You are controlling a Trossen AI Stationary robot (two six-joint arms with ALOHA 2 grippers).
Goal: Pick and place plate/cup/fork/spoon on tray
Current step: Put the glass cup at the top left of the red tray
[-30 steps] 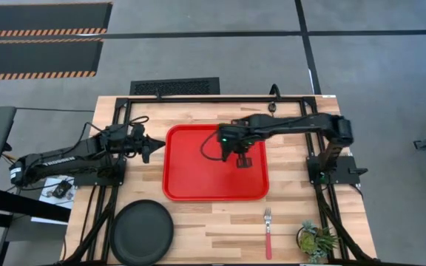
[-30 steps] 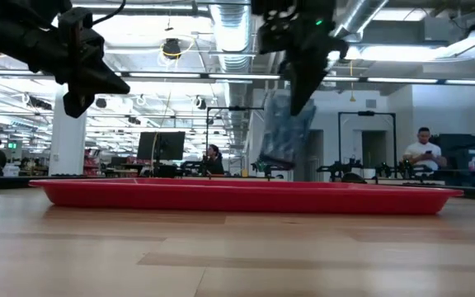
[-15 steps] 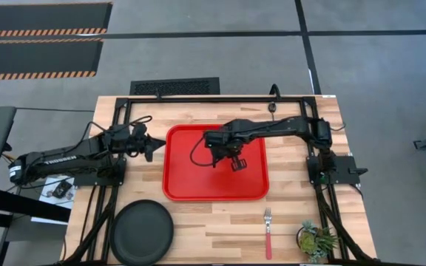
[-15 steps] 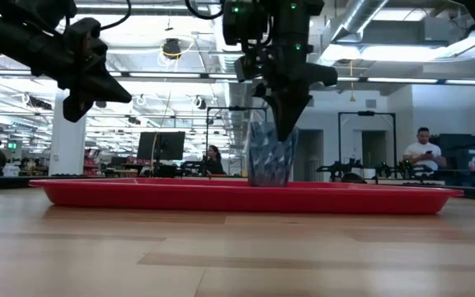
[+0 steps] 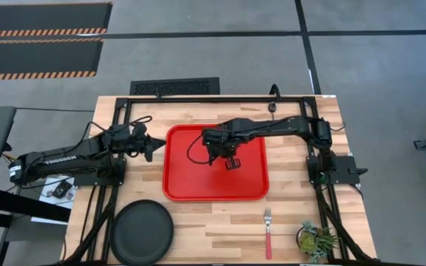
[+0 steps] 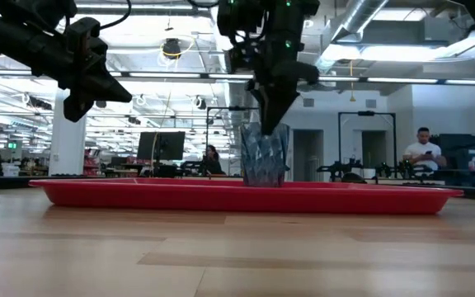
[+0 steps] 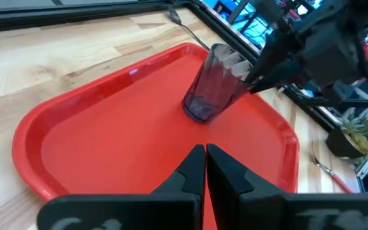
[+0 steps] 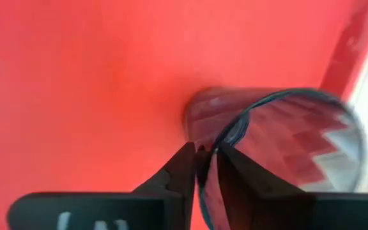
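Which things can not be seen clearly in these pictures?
- Spoon: small, at the top of the left wrist view.
- Plate: high view only, cut by the bottom edge.
- Cup: in the high view the right hand covers it.
- Fork: absent from the low view.

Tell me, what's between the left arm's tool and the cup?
Only bare red tray. In the left wrist view, nothing lies between the left tool and the cup, which the right tool pinches at the rim.

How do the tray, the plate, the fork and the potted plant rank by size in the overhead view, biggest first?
1. tray
2. plate
3. and 4. fork and potted plant: the fork is longer, the plant wider, so unranked.
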